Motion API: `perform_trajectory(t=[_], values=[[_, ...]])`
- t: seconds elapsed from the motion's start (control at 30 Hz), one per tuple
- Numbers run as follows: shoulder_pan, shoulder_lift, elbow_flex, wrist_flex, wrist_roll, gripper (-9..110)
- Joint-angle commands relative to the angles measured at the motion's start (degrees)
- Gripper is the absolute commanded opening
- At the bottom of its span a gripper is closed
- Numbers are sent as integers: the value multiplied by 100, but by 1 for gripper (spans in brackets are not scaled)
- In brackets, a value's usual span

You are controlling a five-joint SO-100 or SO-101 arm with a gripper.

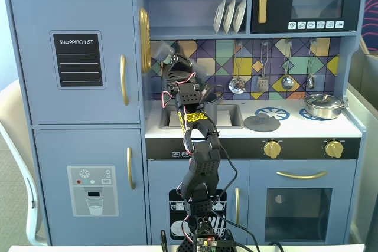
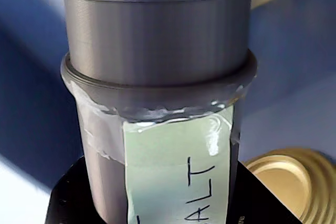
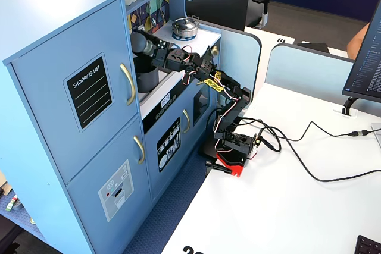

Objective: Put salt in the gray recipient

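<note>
The salt (image 2: 157, 77) fills the centre of the wrist view, its pale green label with handwritten letters low in the frame and black gripper parts showing at the bottom edge on either side of it, so the gripper (image 3: 156, 47) appears clamped on the shaker. In a fixed view from the front, the salt (image 1: 161, 51) sits left of centre, tilted with its top toward the upper left, close beside the gold disc (image 1: 144, 39) on the cabinet wall. The gray recipient (image 3: 146, 73) stands in the sink area, in the upper left part of the side view, just below and slightly behind the gripper; from the front it is mostly hidden by the arm, with only a dark rim (image 1: 214, 95) peeking out to the right of the wrist. The main risk, as I judge it, is a missed target: the shaker's top seems to hang left of the pot's mouth, so anything shaken out now could land in the sink (image 1: 227, 117) or on the counter. A second risk is collision, since the shaker is crowded against the cabinet wall and the gold disc, and a further roll of the wrist could knock it there and twist it in the jaws. The grip also looks to be low on the body, near the label, so a sharp tilt could let the tall cylinder slip. The arm's loose cables (image 1: 177, 90) hang near the pot and could snag its handle.
</note>
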Motion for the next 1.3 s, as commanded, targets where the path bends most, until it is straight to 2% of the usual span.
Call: perform_trajectory(t=[0.0,0.1,0.27,0.63,1.0,1.27], values=[[9,-158,-185,-211,835,0],[-26,-316,-193,-369,1169,0],[-70,-422,-325,-431,1125,0],[457,-527,123,-193,1397,0],[-88,-914,-1222,-281,1143,0],[413,-835,-668,62,1230,0]])
